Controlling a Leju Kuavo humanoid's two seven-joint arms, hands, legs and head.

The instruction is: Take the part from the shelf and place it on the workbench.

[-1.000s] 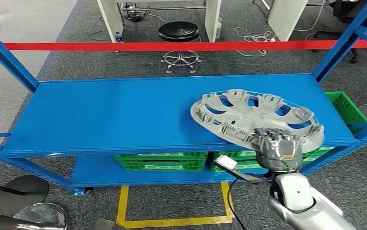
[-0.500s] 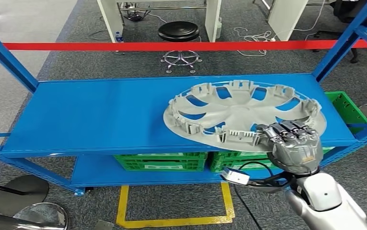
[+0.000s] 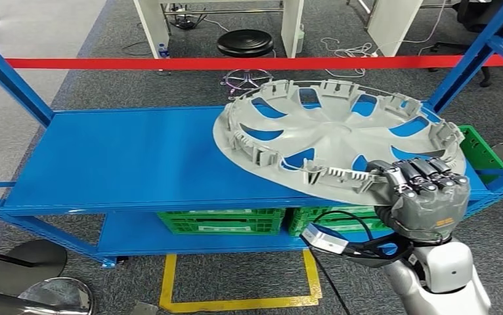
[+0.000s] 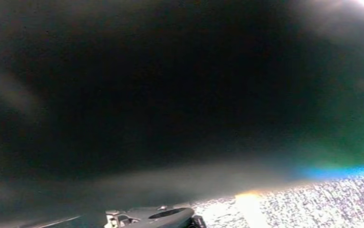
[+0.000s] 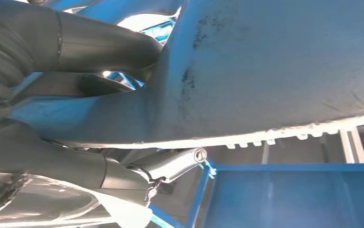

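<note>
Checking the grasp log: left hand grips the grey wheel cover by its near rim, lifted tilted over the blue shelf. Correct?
Not quite: it is the right hand, not the left, that grips the grey wheel cover by its near rim. The head view shows that arm coming in on the right. The rest holds: the cover is lifted, tilted over the blue shelf.

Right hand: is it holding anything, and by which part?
Yes. The right hand grips the grey wheel cover by its near rim, fingers over the edge, the cover raised and tilted above the blue shelf.
</note>
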